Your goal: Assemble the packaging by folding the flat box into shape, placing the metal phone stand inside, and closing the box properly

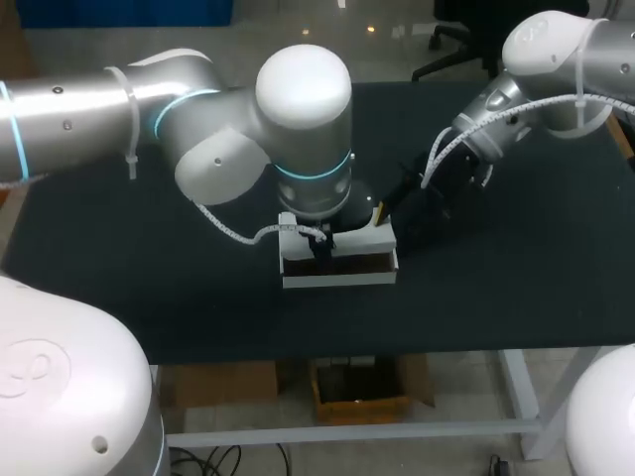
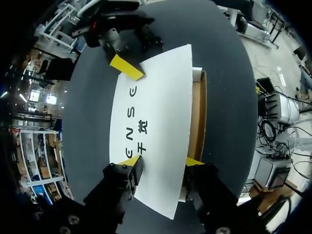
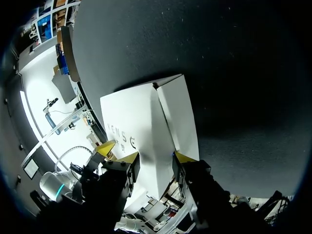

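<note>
Covering the box's [image 1: 337, 269] rear, left arm [image 1: 299, 129].

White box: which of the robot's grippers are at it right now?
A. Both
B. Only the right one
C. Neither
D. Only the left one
A: in the left wrist view the left gripper is at the near end of the white box, and the right gripper is at its far end.

Head view: fixed, high behind robot, looking down over whole table [image 1: 119, 288]. Left wrist view: close, straight down on white box [image 2: 156, 112]. Right wrist view: close, at box's right far end. All share box.
</note>
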